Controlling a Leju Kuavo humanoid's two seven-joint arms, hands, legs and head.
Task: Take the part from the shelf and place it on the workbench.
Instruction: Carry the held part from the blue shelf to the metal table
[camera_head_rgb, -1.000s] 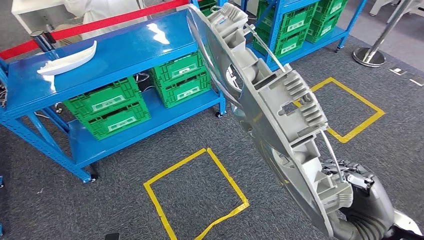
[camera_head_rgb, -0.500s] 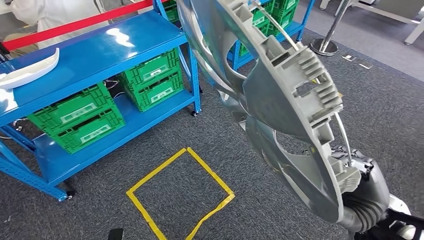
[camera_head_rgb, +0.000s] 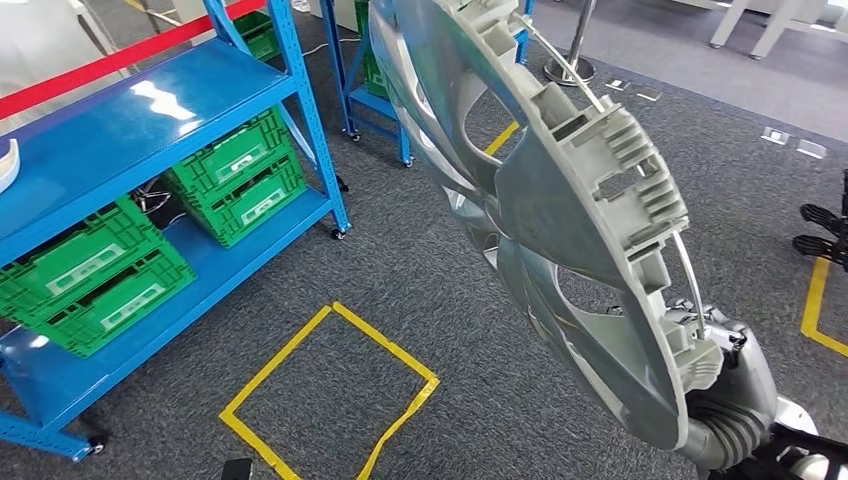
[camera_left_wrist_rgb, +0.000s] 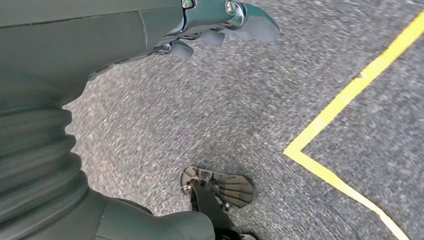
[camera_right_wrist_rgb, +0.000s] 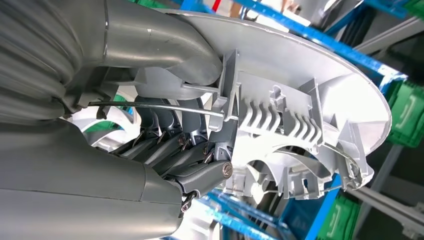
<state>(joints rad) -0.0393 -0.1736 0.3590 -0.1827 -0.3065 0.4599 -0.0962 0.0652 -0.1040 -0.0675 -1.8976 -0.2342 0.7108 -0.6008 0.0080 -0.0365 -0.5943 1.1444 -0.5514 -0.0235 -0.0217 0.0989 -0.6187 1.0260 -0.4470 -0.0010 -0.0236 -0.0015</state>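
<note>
Swung round since a second ago: blue shelf (camera_head_rgb: 150, 105) and green crates (camera_head_rgb: 235, 175) now slid off to the left, yellow floor square (camera_head_rgb: 330, 390) a little further left too. Right hand (camera_head_rgb: 725, 375) clamped on the lower edge of the big grey wheel cover (camera_head_rgb: 560, 200), fingers (camera_right_wrist_rgb: 192, 152) hooked through its spokes, held high and tilted over grey carpet (camera_head_rgb: 420, 260). Left hand (camera_left_wrist_rgb: 220, 25) hanging above the carpet, fingers apart, holding nothing.

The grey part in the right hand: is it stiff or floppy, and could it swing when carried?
The part probably stays stiff: ribs line its rim. It looks light, thin-walled with big openings. The right hand holds only one edge, so it may swing.
</note>
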